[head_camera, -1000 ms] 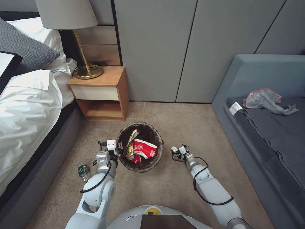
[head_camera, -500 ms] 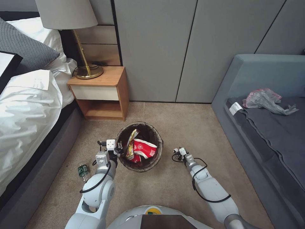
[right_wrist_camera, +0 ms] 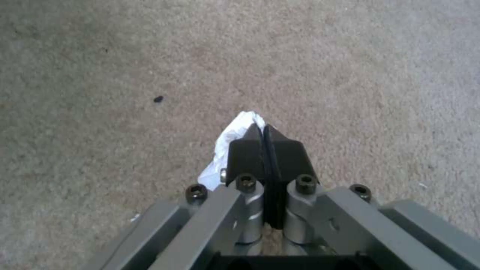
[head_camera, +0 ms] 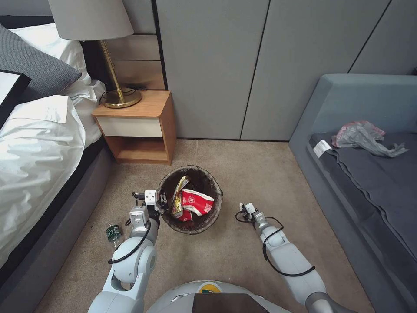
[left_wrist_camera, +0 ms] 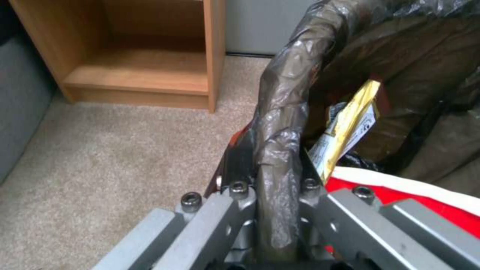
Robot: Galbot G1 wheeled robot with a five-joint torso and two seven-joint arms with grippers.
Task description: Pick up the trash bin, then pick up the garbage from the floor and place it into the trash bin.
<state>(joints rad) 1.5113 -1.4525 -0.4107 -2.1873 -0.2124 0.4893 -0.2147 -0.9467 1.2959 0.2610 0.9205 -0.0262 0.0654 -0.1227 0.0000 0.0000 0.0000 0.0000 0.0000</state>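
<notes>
Fingers of the left gripper [left_wrist_camera: 277, 180] are clamped across the bagged rim of the trash bin [head_camera: 190, 200], one inside and one outside its near-left wall; pinching the lip this way lets the arm carry the bin along, mouth up, so litter can be dropped straight in. On the bin's right, well apart from it and low over the carpet [head_camera: 243, 165], the right gripper [right_wrist_camera: 265, 144] has its pads pressed together on a scrap of crumpled white paper [right_wrist_camera: 227, 142], which sticks out to one side of the closed tips, presumably pinched there for the trip to the bin. The bin stands upright, its long axis vertical and its opening facing the ceiling. Inside it a red-and-white paper cup [head_camera: 197, 203] lies on its side, and a yellow snack wrapper [left_wrist_camera: 345, 127] leans on end against the wall nearest the left gripper. A green bottle [head_camera: 113, 233] lies flat on the carpet to the bin's left, just beyond the left arm. Behind the bin, farther off, stands the wooden nightstand [head_camera: 139, 126].
</notes>
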